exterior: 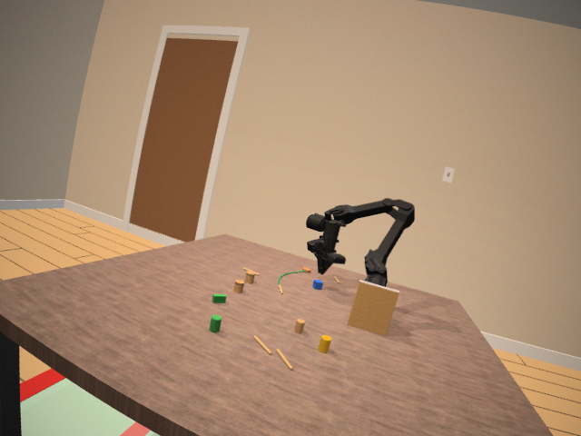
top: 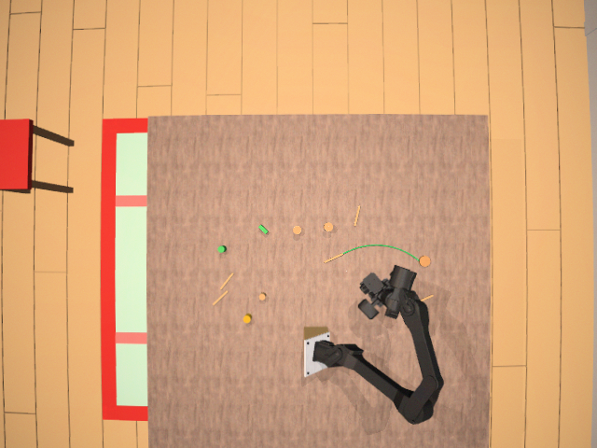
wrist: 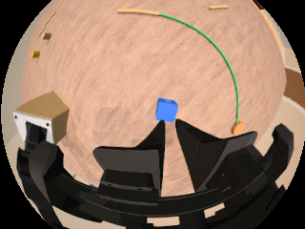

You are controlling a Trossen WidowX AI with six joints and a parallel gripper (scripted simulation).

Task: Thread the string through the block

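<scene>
The stick (top: 333, 258) (exterior: 280, 289) (wrist: 137, 11) lies on the table. The green string (top: 377, 245) (exterior: 286, 273) (wrist: 220, 51) curves from it to the round button (top: 424, 260) (exterior: 306, 270) (wrist: 237, 128). A small blue block (exterior: 317, 284) (wrist: 167, 110) stands on the table; a dark mark shows at its top, but I cannot tell whether this is a hole. The arm hides it in the top view. My gripper (exterior: 322, 271) (wrist: 170, 122) hangs above the table near the blue block, pointing down. Its fingers are nearly together, with nothing visible between them.
Loose sticks (top: 357, 215) (top: 226, 281) (top: 427, 298) lie around. Wooden cylinders (top: 297, 230) (top: 328, 226) (top: 262, 296), a green bar (top: 263, 229), a green cylinder (exterior: 215, 323) and a yellow cylinder (exterior: 324, 343) stand farther off. The arm's base box (exterior: 372, 307) (wrist: 50, 112) is beside them.
</scene>
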